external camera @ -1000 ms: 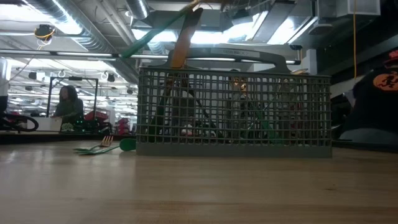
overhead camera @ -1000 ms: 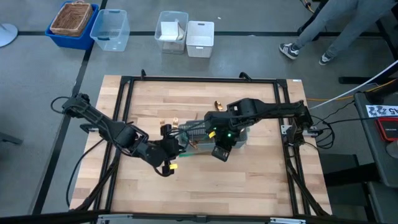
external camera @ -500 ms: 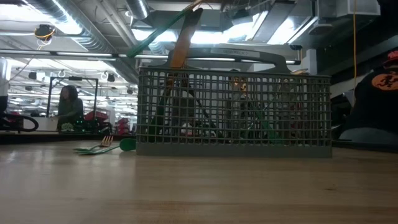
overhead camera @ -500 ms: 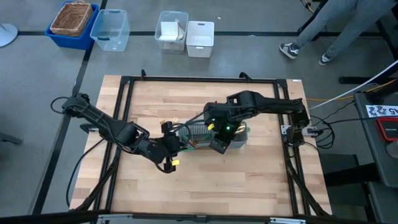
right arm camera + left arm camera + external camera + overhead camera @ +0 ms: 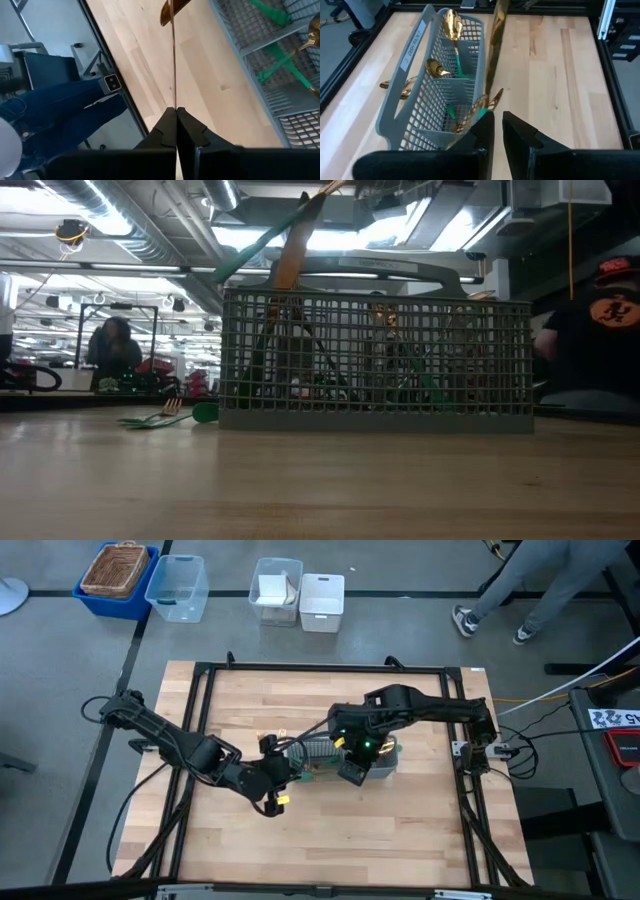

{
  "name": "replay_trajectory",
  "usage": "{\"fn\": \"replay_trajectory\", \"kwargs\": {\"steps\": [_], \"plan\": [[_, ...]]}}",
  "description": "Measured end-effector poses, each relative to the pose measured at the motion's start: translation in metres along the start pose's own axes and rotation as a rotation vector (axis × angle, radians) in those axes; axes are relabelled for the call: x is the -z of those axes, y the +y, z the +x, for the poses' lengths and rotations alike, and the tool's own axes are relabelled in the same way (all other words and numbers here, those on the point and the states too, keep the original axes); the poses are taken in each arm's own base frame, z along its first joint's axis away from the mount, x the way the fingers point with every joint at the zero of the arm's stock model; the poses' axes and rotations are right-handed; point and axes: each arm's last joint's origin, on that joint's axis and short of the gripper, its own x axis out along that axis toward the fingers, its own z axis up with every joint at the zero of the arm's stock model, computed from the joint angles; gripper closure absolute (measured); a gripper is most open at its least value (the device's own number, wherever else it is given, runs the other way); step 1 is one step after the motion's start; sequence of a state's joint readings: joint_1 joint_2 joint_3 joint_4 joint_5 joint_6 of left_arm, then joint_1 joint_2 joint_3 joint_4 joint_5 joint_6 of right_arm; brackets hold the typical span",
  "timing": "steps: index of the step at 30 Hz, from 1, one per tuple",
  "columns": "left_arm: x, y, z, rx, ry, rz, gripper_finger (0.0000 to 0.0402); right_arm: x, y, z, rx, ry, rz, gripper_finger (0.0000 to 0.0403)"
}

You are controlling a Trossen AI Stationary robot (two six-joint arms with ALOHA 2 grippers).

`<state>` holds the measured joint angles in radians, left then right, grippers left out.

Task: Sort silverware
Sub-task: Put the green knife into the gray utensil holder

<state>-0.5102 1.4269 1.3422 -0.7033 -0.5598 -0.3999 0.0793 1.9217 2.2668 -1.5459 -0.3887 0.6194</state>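
The right gripper point(image 5: 175, 112) hangs over the grey mesh caddy point(image 5: 345, 756) with its fingers pinched tight on a thin gold knife point(image 5: 173, 55), whose teal handle points away from the fingertips, out past the caddy's rim above the wooden table point(image 5: 400, 830). The left gripper point(image 5: 497, 120) sits just beside the caddy's near end, fingers narrowed to a slit; whether it grips the gold, teal-handled piece point(image 5: 475, 107) right at its tips, I cannot tell. Ahead of the left fingers, 2 gold spoons point(image 5: 452, 25) stand in the caddy's compartments. A fork point(image 5: 160, 417) lies on the table beside the caddy's outer wall, well clear of both grippers.
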Motion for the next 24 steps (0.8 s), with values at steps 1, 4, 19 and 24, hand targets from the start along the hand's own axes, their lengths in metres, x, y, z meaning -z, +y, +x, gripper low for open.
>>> {"fn": "replay_trajectory", "kwargs": {"steps": [1,4,19,24], "plan": [[0.0,0.0,0.0,0.0,0.0,-0.01,0.0373,0.001,0.001,0.001,-0.005,0.005,-0.009,0.0403],[0.0,-0.002,-0.001,0.01,-0.003,-0.027,0.0373,0.004,0.007,0.003,-0.026,0.019,-0.056,0.0403],[0.004,-0.012,-0.007,0.04,-0.01,-0.026,0.0373,0.012,0.044,0.029,-0.151,0.018,-0.234,0.0403],[0.002,-0.011,-0.013,0.056,-0.032,-0.051,0.0373,0.01,0.043,0.018,-0.117,-0.032,-0.222,0.0403]]}}
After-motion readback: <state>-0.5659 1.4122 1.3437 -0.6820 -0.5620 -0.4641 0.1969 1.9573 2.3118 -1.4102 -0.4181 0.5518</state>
